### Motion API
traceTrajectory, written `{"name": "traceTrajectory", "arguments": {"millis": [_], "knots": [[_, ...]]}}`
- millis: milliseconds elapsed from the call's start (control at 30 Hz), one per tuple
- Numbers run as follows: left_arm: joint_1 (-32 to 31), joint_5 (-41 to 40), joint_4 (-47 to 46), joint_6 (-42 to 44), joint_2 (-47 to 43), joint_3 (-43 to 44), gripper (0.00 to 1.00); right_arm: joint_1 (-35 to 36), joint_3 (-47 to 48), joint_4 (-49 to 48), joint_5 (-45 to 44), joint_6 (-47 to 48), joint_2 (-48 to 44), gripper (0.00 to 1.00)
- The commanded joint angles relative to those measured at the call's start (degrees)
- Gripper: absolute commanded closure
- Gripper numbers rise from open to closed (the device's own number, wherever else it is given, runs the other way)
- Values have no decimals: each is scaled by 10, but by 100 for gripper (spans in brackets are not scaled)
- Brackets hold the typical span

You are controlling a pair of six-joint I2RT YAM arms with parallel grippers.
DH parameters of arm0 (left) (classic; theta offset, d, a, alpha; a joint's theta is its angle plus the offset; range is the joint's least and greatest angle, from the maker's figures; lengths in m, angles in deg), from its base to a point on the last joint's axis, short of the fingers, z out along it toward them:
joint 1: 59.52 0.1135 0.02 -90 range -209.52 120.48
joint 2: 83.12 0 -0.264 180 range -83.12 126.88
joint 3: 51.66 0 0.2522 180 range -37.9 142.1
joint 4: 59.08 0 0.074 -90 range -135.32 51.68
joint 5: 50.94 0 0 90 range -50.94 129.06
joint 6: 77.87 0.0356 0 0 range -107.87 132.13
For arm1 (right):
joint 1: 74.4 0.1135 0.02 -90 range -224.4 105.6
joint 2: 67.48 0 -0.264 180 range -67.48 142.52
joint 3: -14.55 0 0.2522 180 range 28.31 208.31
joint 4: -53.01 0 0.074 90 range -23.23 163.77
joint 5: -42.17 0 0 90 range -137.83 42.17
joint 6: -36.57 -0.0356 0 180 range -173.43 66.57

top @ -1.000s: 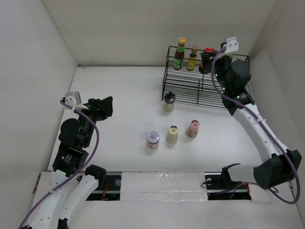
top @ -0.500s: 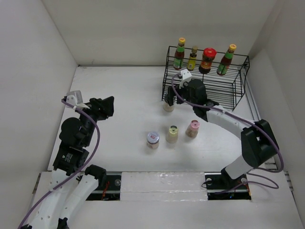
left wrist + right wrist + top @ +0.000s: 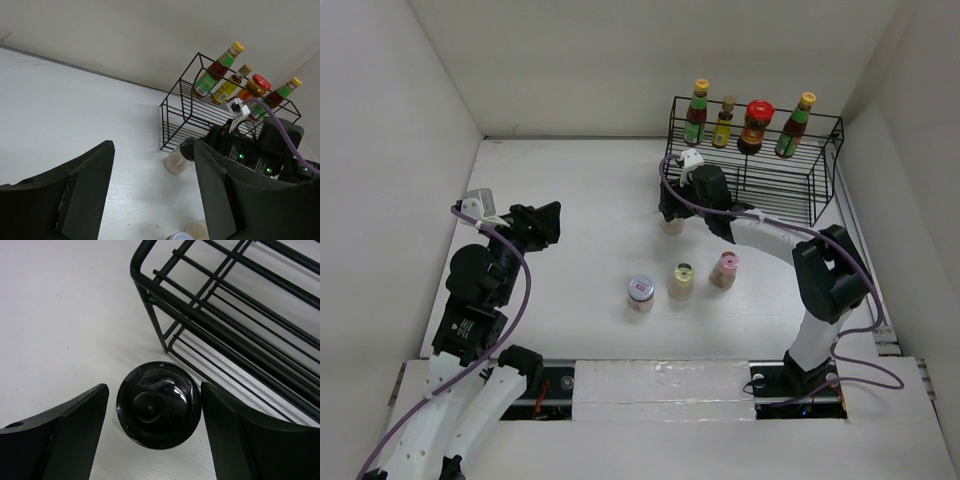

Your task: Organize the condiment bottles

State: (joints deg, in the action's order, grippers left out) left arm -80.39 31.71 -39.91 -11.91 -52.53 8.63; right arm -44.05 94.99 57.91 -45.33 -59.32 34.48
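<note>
Four condiment bottles stand on top of the black wire rack (image 3: 820, 165): a yellow-capped sauce bottle (image 3: 697, 112), a small yellow bottle (image 3: 723, 122), a red-lidded jar (image 3: 756, 125) and another yellow-capped bottle (image 3: 794, 125). A black-capped shaker (image 3: 159, 411) stands on the table at the rack's front left corner. My right gripper (image 3: 155, 425) hangs straight above it, open, one finger on each side of the cap with a small gap. A silver-lidded jar (image 3: 640, 293), a cream shaker (image 3: 681, 281) and a pink-capped shaker (image 3: 724, 269) stand in a row mid-table. My left gripper (image 3: 542, 222) is open and holds nothing, far to the left.
The rack's lower shelf (image 3: 235, 335) lies just right of the black cap. White walls close the table at the left, back and right. The left wrist view shows the rack (image 3: 186, 117) and the right arm (image 3: 255, 150) beyond my left fingers (image 3: 85, 190).
My right gripper left the red-lidded jar on top of the rack, swung left and down, and now straddles the black-capped shaker. The left arm has barely moved.
</note>
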Motion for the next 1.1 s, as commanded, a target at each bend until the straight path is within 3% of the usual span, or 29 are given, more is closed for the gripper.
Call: {"name": "traceTrajectory", "arguments": {"millis": [0, 67, 367, 400, 467, 800, 1067], "knots": [[3, 5, -28, 7, -4, 5, 40, 17, 25, 2, -35, -4, 0, 21], [3, 5, -28, 7, -4, 5, 40, 29, 25, 2, -51, -4, 0, 27], [3, 16, -28, 7, -4, 5, 40, 46, 30, 35, -94, 14, 0, 25], [3, 16, -28, 7, -4, 5, 40, 46, 30, 35, -94, 14, 0, 46], [3, 16, -28, 7, -4, 5, 40, 46, 30, 35, -84, 14, -8, 60], [3, 21, -28, 7, -4, 5, 40, 30, 91, 25, -53, 35, -173, 59], [3, 14, -28, 7, -10, 5, 40, -45, 191, 24, -2, 35, -129, 62]]}}
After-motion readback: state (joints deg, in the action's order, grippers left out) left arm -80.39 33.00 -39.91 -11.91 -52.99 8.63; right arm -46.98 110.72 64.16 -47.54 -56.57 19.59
